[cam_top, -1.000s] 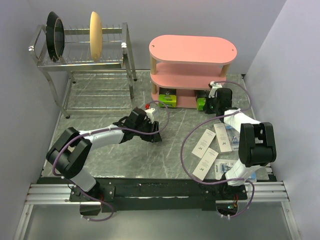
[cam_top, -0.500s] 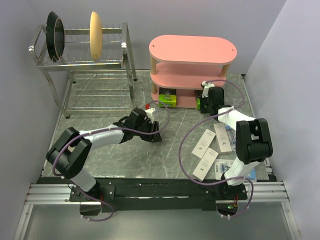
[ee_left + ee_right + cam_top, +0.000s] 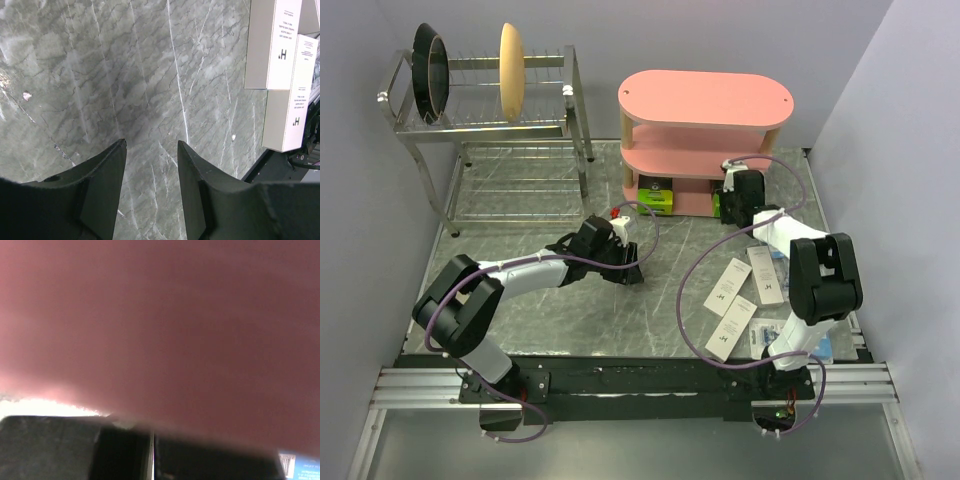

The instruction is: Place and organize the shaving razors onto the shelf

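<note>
The pink shelf (image 3: 706, 100) stands at the back. One black-and-lime box (image 3: 655, 198) sits in its bottom tier at the left. A second black-and-lime box (image 3: 718, 205) lies at the bottom tier's right opening, right against my right gripper (image 3: 730, 193). That gripper is shut with nothing between its fingers, and its wrist view shows only blurred pink board (image 3: 160, 325) close above the fingers (image 3: 120, 450). Three white boxes (image 3: 727, 285) (image 3: 765, 273) (image 3: 731, 327) and a blister pack (image 3: 772, 335) lie on the table at the right. My left gripper (image 3: 631, 263) (image 3: 151, 143) hangs open over bare marble.
A metal dish rack (image 3: 490, 120) with black pans (image 3: 430, 72) and a tan bowl (image 3: 511, 56) stands at the back left. A small red-and-white cable plug sits on the left gripper. Two white boxes (image 3: 274, 45) (image 3: 291, 100) show in the left wrist view.
My right gripper has moved left and closer to the shelf's bottom tier, with the lime box ahead of it. The left arm has not moved.
</note>
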`<action>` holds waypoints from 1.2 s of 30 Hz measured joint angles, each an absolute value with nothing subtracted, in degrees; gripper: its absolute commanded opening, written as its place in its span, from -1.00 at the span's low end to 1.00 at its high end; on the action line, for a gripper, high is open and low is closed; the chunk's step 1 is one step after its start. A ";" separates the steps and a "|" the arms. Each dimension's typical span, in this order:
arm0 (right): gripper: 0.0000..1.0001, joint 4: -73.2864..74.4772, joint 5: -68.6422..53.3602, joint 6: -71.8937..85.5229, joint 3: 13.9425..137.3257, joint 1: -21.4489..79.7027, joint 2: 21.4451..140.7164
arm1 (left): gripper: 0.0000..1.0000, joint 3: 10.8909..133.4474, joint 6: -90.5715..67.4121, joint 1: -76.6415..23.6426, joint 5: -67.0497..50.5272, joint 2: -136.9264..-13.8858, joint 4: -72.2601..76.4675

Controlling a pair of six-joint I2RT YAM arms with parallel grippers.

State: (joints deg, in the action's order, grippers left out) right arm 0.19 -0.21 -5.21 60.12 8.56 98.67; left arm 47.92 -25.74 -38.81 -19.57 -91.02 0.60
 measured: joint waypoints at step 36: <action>0.71 37.82 1.21 2.11 53.06 -3.57 58.59 | 0.64 80.44 -14.68 -56.90 -6.61 -105.65 -9.80</action>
State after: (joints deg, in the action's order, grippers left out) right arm 37.82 1.21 2.11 53.06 -3.57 58.59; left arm 80.44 -14.68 -56.90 -6.61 -105.65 -9.80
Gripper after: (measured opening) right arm 0.856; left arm 0.819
